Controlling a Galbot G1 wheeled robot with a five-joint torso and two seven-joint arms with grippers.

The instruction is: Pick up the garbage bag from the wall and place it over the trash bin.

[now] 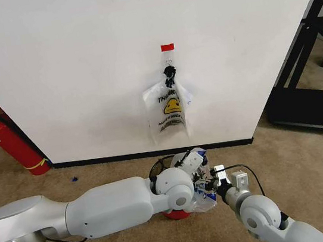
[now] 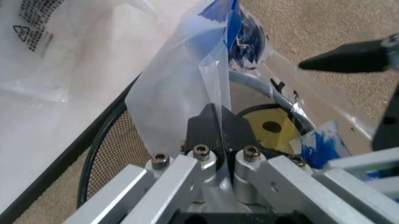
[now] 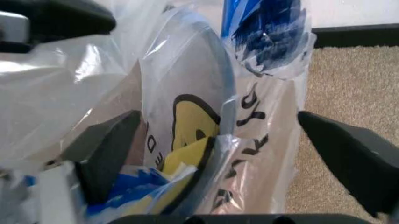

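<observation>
The garbage bag (image 1: 197, 155), crinkly clear plastic with blue patches and a yellow smiley, lies bunched over the trash bin (image 1: 158, 168), whose black rim and red base show beside my left wrist. My left gripper (image 1: 196, 168) is shut on a fold of the bag's film (image 2: 187, 84) just above the bin's rim (image 2: 93, 140). My right gripper (image 1: 210, 184) is open, its two dark fingers (image 3: 106, 149) standing on either side of the bag's printed face (image 3: 187, 121) without closing on it. The white wall (image 1: 81, 60) rises behind.
A second smiley bag (image 1: 169, 111) hangs from a black clip (image 1: 169, 71) under a red tape strip (image 1: 167, 47) on the wall. A red fire extinguisher (image 1: 11, 142) leans at the left. A black frame (image 1: 306, 76) stands at the right. The floor is tan carpet.
</observation>
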